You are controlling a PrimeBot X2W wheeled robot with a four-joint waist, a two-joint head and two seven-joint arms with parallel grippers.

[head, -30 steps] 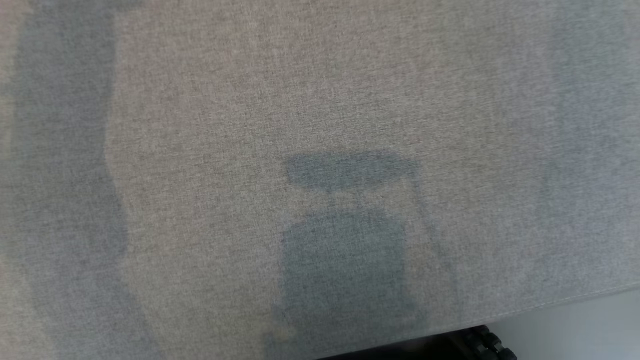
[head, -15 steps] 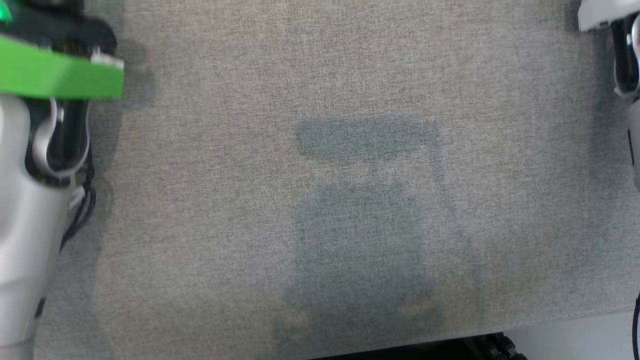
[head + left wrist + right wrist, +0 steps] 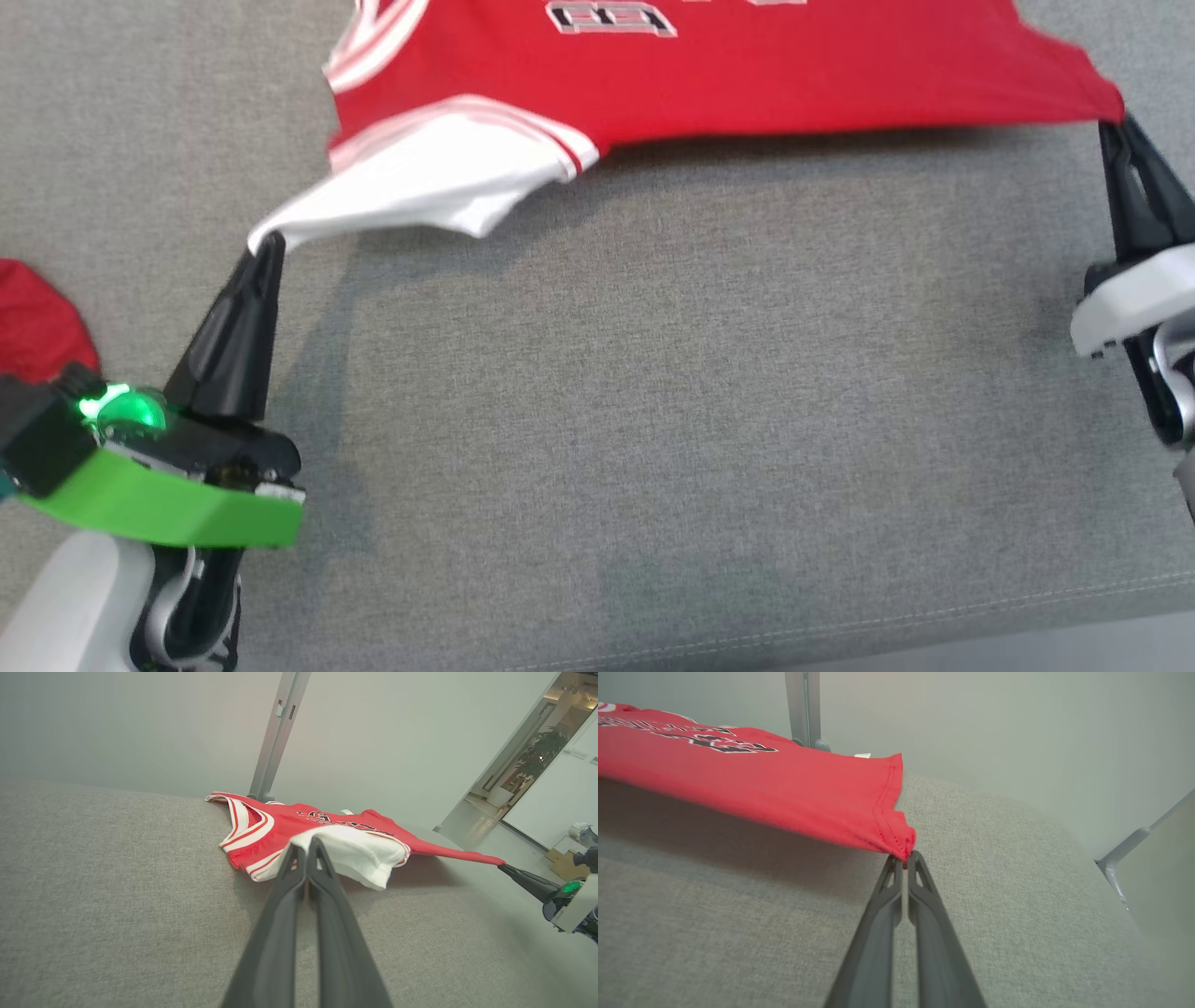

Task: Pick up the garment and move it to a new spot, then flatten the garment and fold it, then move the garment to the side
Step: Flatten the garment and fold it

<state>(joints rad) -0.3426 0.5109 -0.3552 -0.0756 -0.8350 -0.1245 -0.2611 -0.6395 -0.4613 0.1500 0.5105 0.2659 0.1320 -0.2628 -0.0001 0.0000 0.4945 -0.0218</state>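
Observation:
The garment [image 3: 709,75] is a red jersey with white and red trim and black lettering, stretched across the far part of the grey surface. My left gripper [image 3: 266,245] is shut on its white sleeve corner [image 3: 345,851], which lifts off the surface. At the right, my right gripper [image 3: 1113,126] is shut on the red hem corner [image 3: 903,847]. Between the two grips the near edge hangs a little above the fabric and casts a shadow. In the left wrist view the right gripper [image 3: 502,865] shows at the far right, pinching the red tip.
A grey fabric surface [image 3: 653,420] spreads under everything, its front seam at the bottom right. A second red cloth [image 3: 37,327] lies at the left edge. Behind the surface stands a grey metal post [image 3: 275,732], and another metal frame [image 3: 1125,858] at the right.
The head camera has tilted up: earlier it showed bare grey fabric with a shadow and only the arms' wrists, now the jersey and both shut grippers are in view.

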